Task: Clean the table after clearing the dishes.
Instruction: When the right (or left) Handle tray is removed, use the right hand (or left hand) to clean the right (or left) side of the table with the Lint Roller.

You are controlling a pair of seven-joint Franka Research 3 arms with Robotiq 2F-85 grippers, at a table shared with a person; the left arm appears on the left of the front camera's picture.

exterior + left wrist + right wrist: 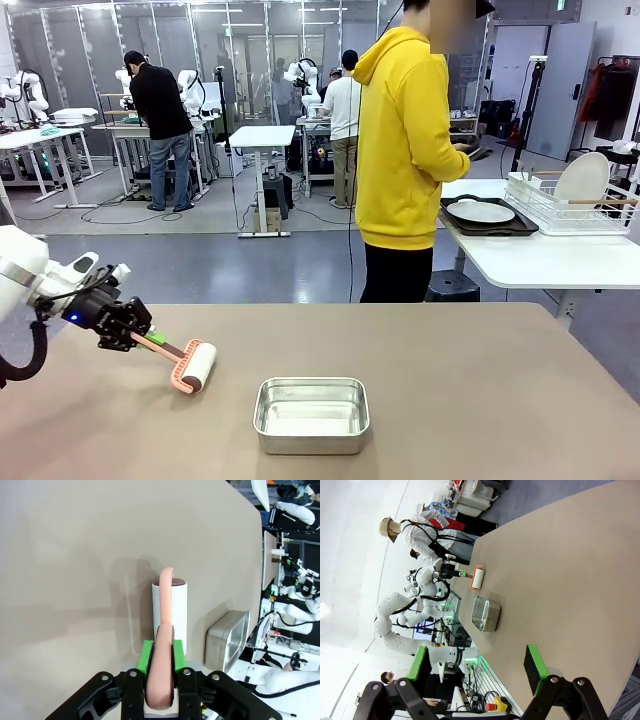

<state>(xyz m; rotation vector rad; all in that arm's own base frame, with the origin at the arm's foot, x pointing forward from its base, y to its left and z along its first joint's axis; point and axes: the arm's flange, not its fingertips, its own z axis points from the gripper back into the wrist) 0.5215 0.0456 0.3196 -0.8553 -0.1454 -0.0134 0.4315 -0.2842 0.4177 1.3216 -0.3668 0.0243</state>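
The left gripper (160, 680) was clenched on the pink handle of a lint roller (193, 366), its white drum resting on the bench (450, 400) beside a steel pan (311, 414). It looked light and stiff, best held by the handle. The right gripper (475, 672) stood released, grasping nothing.

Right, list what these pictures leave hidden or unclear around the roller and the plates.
- Left gripper: the handle of the lint roller covers its pad faces in the left wrist view.
- Plate on the dark tray, front view: cutlery too small to make out.
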